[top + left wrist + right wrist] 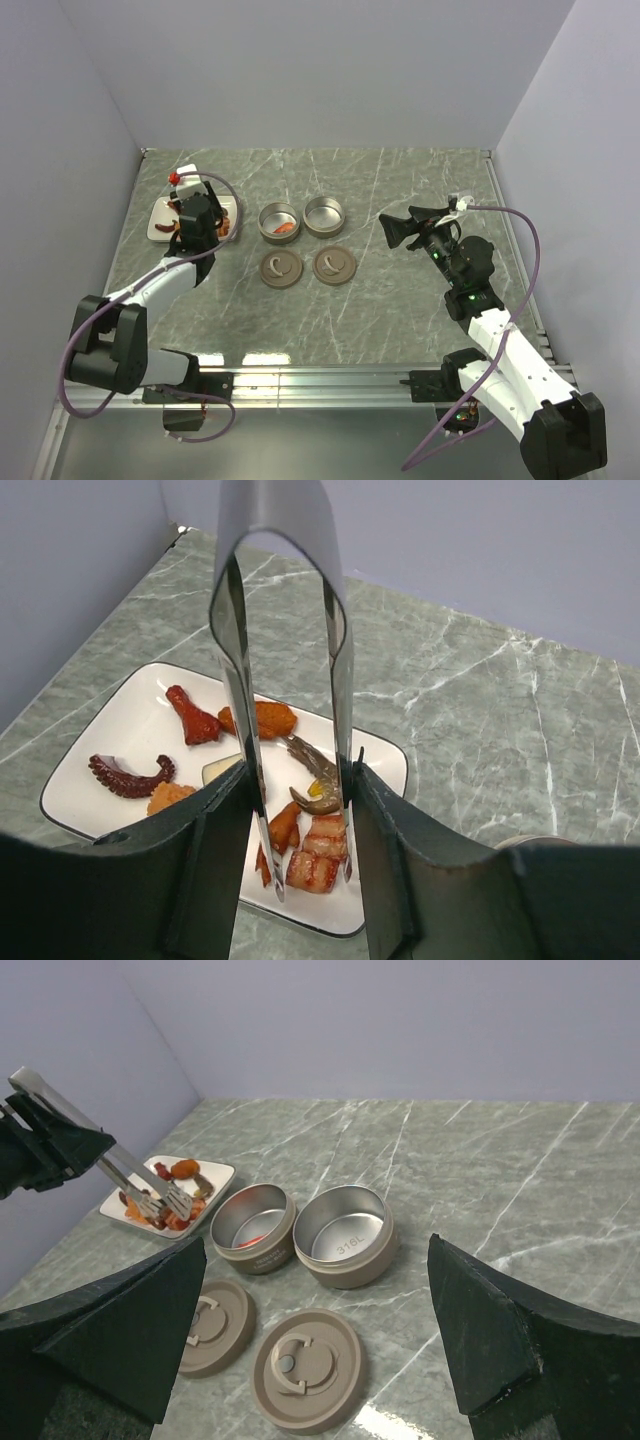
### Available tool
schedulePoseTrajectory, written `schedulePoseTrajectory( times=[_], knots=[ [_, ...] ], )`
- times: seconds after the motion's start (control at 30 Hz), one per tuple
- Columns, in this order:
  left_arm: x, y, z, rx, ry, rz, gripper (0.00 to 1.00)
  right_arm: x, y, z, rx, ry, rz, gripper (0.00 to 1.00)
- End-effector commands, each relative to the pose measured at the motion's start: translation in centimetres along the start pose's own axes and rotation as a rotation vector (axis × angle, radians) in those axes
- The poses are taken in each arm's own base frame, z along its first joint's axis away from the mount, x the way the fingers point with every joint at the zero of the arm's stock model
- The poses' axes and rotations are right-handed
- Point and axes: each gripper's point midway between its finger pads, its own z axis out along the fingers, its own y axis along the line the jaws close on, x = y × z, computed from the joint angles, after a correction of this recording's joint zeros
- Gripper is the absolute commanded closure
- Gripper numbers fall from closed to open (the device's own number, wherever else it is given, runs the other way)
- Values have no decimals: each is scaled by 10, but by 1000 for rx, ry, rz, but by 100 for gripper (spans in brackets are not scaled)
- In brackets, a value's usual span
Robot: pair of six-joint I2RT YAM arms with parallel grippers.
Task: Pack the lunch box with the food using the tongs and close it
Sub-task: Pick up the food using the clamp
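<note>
Lunch-box lids [281, 266], two round brown discs, lie mid-frame. Just behind stand two open round metal tins [324, 215], the left one holding an orange piece [285, 229]. Farther, upper left, red-brown and orange food pieces [312, 865] sit on a white rectangular plate [130, 730]. Silver metal tongs [342, 690], clamped in the left gripper [300, 820], reach down among them. Right gripper [315, 1330] gapes wide, empty.

Plate [158, 228] left of 2 tins [324, 215] (food [285, 229] in left one); 2 lids [334, 264] before them.

"316L" on inner floor of empty tin [350, 1268]; lettering on neighbouring tin [262, 1257] wall illegible
</note>
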Motion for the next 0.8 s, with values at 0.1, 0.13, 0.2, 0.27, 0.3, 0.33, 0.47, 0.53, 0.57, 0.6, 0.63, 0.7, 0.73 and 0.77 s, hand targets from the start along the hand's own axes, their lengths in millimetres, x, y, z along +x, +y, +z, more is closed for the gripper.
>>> schedulePoseTrajectory(
  times=[0.1,0.13,0.2,0.27,0.3,0.33,0.47,0.53,0.57,0.6,0.63,0.7,0.73,0.77],
  knots=[
    [-12,-13,9,28,-11,-23,55,-3,1,2,-10,-24,-8,2],
    [-10,-12,10,25,-3,-20,59,-3,2,2,-12,-27,-9,2],
    [-11,-12,10,26,-6,-22,64,-4,2,2,-10,-29,-7,2],
    [-14,-14,7,38,-11,-29,68,-4,1,2,-8,-28,-9,2],
    [-17,-14,5,46,-18,-35,69,-4,1,2,-6,-28,-8,2],
    [-23,-15,2,55,-32,-46,70,-5,1,2,-7,-29,-9,2],
    [-39,-19,-7,94,-60,-70,72,-4,0,3,-3,-27,-8,2],
    [-48,-23,-12,123,-76,-84,72,-5,1,3,-3,-29,-8,2],
    [-52,-25,-13,132,-81,-87,72,-4,0,3,-2,-26,-8,2],
    [-54,-27,-15,147,-84,-89,72,-4,0,3,-3,-27,-9,2],
    [-58,-29,-17,156,-92,-93,73,-5,0,4,0,-28,-10,2],
    [-66,-37,-20,187,-103,-97,73,-5,0,4,0,-28,-9,2],
    [-69,-40,-22,199,-108,-98,73,-3,-2,4,4,-25,-7,2],
    [-76,-45,-23,215,-120,-105,73,-4,-2,4,6,-26,-10,2]
  ],
)
